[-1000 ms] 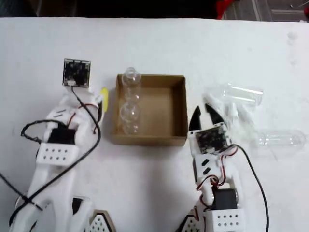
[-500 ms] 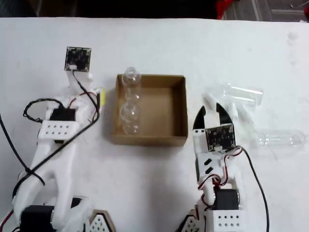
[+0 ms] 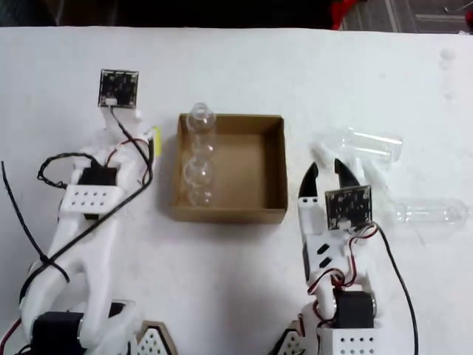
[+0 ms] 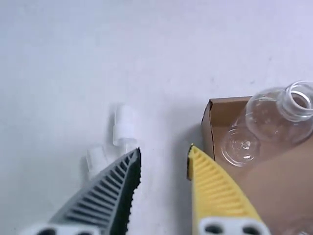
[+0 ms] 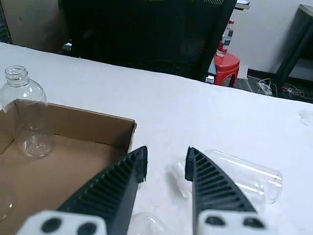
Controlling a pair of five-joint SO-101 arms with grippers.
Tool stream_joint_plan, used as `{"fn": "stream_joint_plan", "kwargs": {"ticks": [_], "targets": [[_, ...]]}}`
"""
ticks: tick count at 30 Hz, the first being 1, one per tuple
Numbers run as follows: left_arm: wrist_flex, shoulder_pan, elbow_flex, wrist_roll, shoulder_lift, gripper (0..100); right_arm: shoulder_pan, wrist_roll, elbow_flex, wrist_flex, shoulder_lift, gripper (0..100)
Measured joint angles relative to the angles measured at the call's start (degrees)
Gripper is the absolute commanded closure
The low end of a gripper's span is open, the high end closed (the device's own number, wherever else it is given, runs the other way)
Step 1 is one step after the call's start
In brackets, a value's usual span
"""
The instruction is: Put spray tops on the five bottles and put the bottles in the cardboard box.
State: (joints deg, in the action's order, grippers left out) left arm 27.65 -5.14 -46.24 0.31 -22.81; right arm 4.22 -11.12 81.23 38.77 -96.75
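Note:
The cardboard box (image 3: 244, 166) sits mid-table with clear bottles (image 3: 198, 171) along its left wall; one open-necked bottle (image 3: 200, 118) stands at the back left corner. My left gripper (image 4: 164, 156) is open just left of the box (image 4: 217, 115), and two white spray tops (image 4: 122, 125) lie beside its grey finger. My right gripper (image 3: 323, 174) is open with nothing in it, right of the box. Beyond it lie two clear bottles (image 3: 366, 144) (image 3: 432, 213) on their sides, with white spray tops (image 3: 362, 174) between them. In the right wrist view, the right gripper (image 5: 165, 164) hangs above a lying bottle (image 5: 244, 171).
The left arm's cables (image 3: 52, 170) loop over the table at the left. The table's far edge (image 3: 222, 28) runs across the back, with a dark chair (image 5: 146, 34) and a red stool (image 5: 227, 66) behind it.
The left arm has pushed away from me along the box's left side. The right arm has shifted slightly to the right, its fingers still open.

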Motion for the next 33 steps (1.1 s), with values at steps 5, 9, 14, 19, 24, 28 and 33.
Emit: {"fn": "stream_joint_plan", "kwargs": {"ticks": [5,9,14,19,24,28,33], "targets": [[-1.5,0.0,-0.5,0.2,0.0,85,-0.7,0.7,-6.4,-2.1,17.4,88.9],[-1.5,0.0,-0.5,0.2,0.0,85,-3.9,1.1,-7.2,-9.5,30.2,88.9],[-1.5,-0.2,-0.5,0.2,0.0,85,-5.3,1.1,-7.2,-13.2,34.9,88.9],[-1.6,-0.2,-0.5,0.2,0.0,85,-5.5,1.1,-9.0,-13.2,36.3,89.0],[-1.6,-0.2,-0.5,0.2,0.0,85,-5.6,1.1,-16.3,-7.9,42.7,88.9],[-1.9,-0.2,-0.5,0.2,0.0,85,-5.6,0.7,-21.9,-5.5,50.7,88.9],[-1.9,-0.2,-0.5,0.2,0.0,85,-6.8,-10.7,-31.1,-2.2,57.0,88.9]]}}
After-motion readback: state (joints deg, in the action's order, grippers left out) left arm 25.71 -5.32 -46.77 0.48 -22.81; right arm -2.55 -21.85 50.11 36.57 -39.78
